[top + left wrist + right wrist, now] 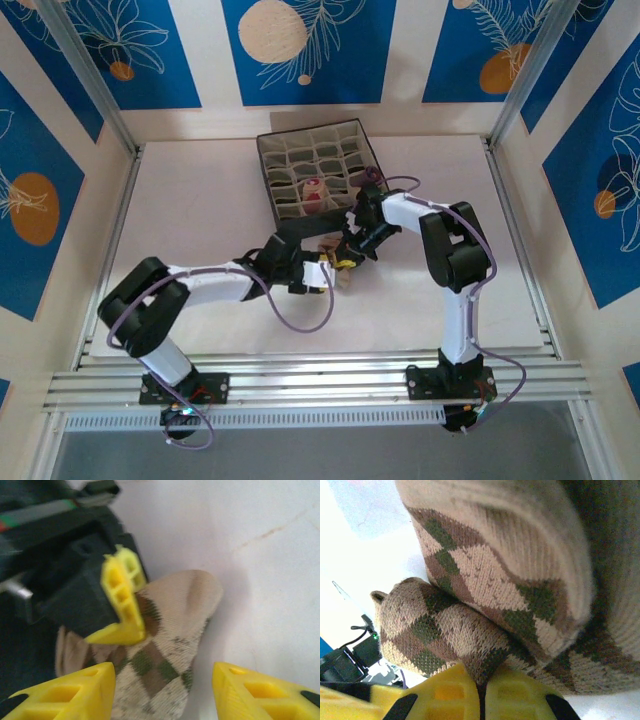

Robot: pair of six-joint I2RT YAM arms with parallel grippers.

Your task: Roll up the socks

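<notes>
Right gripper [481, 692] tight on diamond sock [465, 630] edge

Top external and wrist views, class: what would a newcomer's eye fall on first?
The diamond-patterned sock looms large in the right wrist view, pinched by the shut right gripper. In the left wrist view the open left gripper stands around it. From above, a grey compartment box at the table's far side holds one rolled sock.

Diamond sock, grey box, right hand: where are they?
diamond sock [165, 655], left wrist view, patterned middle.
grey box [308, 129], top view, far rim.
right hand [482, 677], right wrist view, between fingertips pinching the sock.
</notes>
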